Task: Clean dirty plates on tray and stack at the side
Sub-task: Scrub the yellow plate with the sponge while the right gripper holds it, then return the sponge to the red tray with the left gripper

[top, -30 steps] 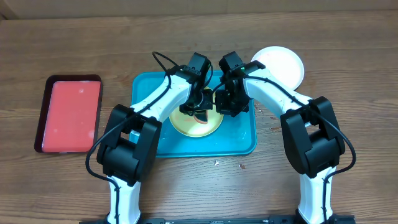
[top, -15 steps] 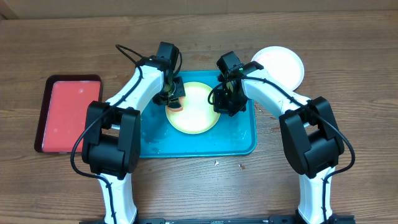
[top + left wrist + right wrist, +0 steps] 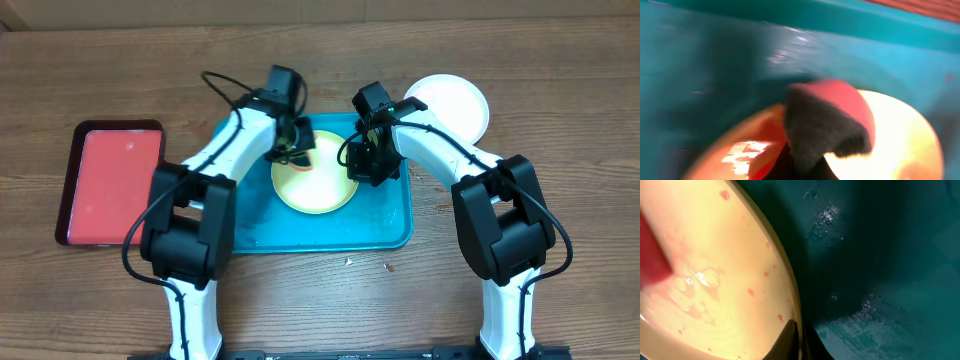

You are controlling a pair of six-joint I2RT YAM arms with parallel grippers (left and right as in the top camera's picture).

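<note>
The yellow-green rimmed plate [image 3: 318, 188] lies on the teal tray [image 3: 385, 225]. It is wet, with small red specks [image 3: 715, 275]. My left gripper [image 3: 296, 152] is shut on a red sponge with a dark scouring side [image 3: 826, 120] and presses it on the plate's far left part [image 3: 905, 145]. My right gripper [image 3: 358, 166] is shut on the plate's right rim [image 3: 796, 332], one finger on each side. The white plate [image 3: 452, 104] lies on the table off the tray's far right corner. The pale blue plate is not in view.
A smaller red tray with a dark rim [image 3: 110, 183] lies on the wooden table to the left of the teal tray. The teal tray's floor is wet [image 3: 880, 255]. Small crumbs [image 3: 388, 266] lie on the table in front of the tray.
My left gripper swept the sponge from the plate's middle to its left rim, then back towards the far left part. The right gripper kept its hold on the rim.
</note>
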